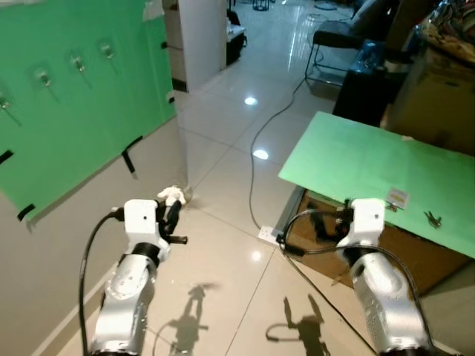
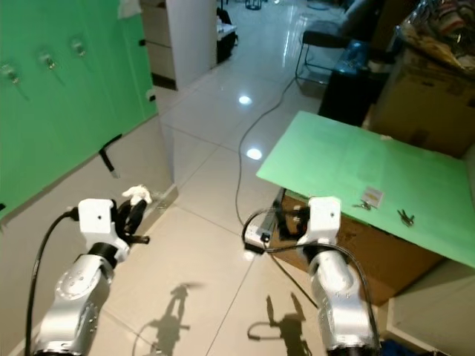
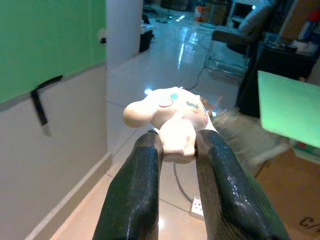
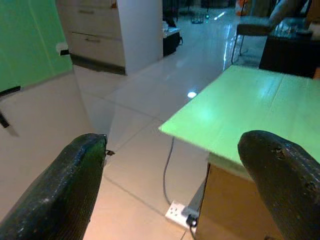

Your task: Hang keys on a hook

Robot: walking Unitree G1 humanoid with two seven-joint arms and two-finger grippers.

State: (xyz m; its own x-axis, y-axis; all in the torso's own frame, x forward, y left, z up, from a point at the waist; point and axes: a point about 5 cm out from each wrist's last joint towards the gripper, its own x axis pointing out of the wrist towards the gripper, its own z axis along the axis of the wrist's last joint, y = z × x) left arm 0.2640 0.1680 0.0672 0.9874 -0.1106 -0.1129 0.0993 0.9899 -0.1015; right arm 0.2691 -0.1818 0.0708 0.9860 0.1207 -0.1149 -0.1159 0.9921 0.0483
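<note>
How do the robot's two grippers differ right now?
The left gripper has its jaws closed on a white cartoon keychain figure, while the right gripper has its jaws spread wide with nothing between them. The left one is near the wall with the green board and its hooks; the right one is by the green table, where loose keys lie. Both have two long black fingers.

Green table (image 1: 349, 159) with keys (image 1: 433, 219), tag (image 1: 397, 198)
</note>
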